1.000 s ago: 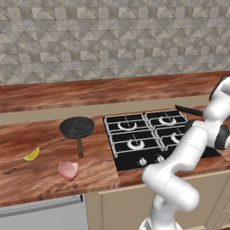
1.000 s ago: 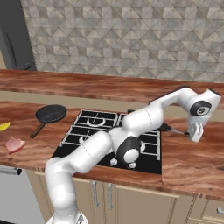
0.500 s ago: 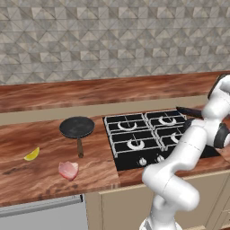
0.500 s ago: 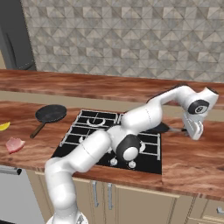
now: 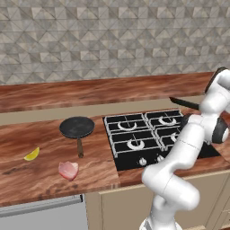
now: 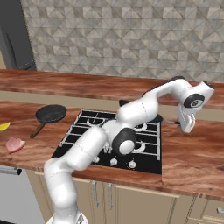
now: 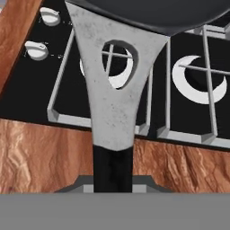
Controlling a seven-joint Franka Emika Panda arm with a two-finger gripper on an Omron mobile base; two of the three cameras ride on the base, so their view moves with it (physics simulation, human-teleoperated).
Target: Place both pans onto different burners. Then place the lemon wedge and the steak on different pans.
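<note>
Right base view: claw (image 6: 187,127), clamped on pan handle (image 7: 112,121), has lifted slightly.

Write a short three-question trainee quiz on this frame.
1. True or false: the end effector is shut on a pan handle.
2. Which lies nearer the counter's front edge: A the lemon wedge, B the steak?
3. Fill in: the pan with the brown handle sits on the ____, left of the cooktop.

Key: 1 true; 2 B; 3 counter.
</note>
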